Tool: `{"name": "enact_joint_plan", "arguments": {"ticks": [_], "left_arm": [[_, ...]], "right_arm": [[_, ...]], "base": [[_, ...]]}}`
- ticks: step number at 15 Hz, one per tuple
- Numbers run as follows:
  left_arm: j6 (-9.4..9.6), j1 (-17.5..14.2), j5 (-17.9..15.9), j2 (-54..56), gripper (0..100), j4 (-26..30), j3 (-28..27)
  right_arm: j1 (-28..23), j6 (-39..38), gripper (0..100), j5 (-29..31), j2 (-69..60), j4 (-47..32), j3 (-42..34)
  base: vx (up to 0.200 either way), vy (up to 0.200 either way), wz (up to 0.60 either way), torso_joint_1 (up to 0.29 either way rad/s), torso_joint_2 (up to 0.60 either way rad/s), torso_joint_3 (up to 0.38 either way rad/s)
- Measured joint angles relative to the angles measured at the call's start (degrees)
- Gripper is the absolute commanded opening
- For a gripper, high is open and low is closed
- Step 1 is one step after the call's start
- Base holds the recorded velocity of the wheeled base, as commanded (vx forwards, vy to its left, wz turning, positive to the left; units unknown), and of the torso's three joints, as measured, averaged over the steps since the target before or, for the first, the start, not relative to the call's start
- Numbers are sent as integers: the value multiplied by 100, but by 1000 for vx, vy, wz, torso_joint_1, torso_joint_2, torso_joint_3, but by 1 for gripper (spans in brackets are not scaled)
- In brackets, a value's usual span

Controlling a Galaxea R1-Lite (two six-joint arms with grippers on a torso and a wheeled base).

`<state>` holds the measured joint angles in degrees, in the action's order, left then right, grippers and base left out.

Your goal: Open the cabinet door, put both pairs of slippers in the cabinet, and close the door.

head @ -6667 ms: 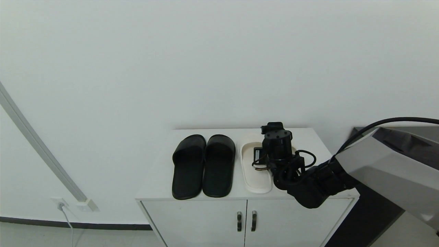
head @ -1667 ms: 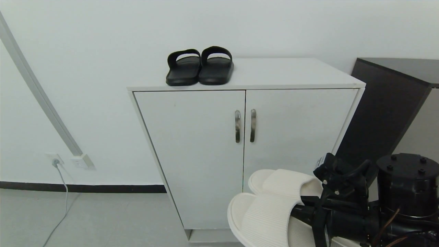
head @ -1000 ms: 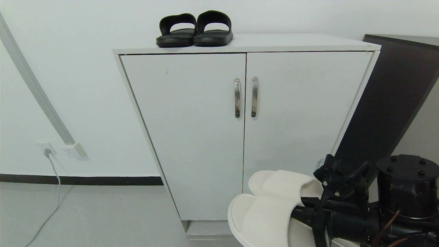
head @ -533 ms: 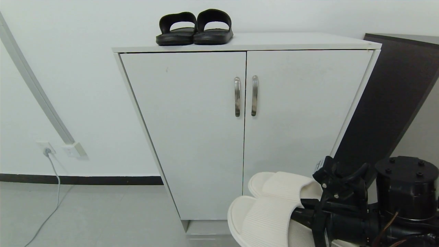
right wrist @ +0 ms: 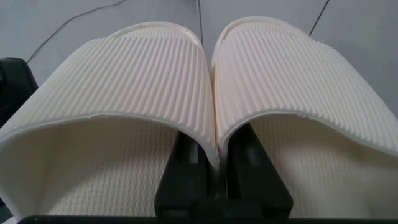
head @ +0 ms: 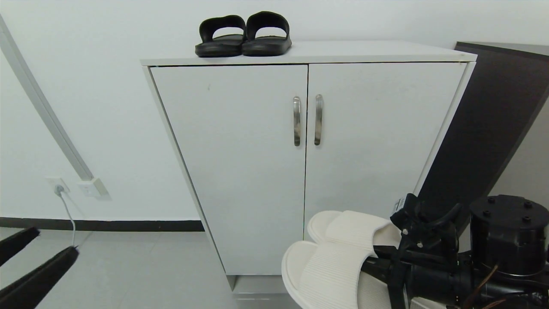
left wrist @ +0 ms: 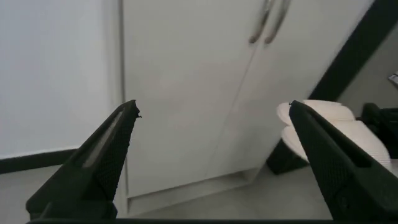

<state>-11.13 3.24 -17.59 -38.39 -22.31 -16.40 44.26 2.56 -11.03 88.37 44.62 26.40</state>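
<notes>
Left gripper (head: 55,242): low and well out from the cabinet's (head: 240,171) left side, near floor level, jaws spread wide, nothing between them. Black slippers (head: 244,34): paired, side by side, on the cabinet top toward its left end, toes facing the wall. Both cabinet doors are shut, and the left handle (head: 296,121) and right handle (head: 318,119) stand upright, just beside each other at the centre seam. White slippers (head: 339,257): held low in front of the cabinet's right door, clear of its face. Right gripper (right wrist: 216,171): one finger inside each slipper, jaws clamped on the two inner walls pressed together. Assessment: the door opening is not yet done and falls to the free left gripper. It should rise to handle height, square up to the cabinet front, straddle the left handle at mid-length, close firmly, then pull along the hinge arc rather than straight out. The white pair sits within the right door's swing, so the left door is the safer choice.
</notes>
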Motion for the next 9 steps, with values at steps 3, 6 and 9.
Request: {"name": "enact_joint_plan", "arguments": {"ticks": [3,6,9], "left_arm": [[-525,819,-327,-1340,100,-1122,-411],[-775,1514,-358,-2283,100,-1297,-1246],[-1041,2356,-340,-3165,100,-1335,-2061]], "right_arm": [[0,-2,0,28,143,325,-34],[-15,-5,0,33,221,368,-61],[6,4,0,39,265,372,-87]], "base": [[0,0,0,0,0,0],[0,0,0,0,0,0],[0,0,0,0,0,0]]}}
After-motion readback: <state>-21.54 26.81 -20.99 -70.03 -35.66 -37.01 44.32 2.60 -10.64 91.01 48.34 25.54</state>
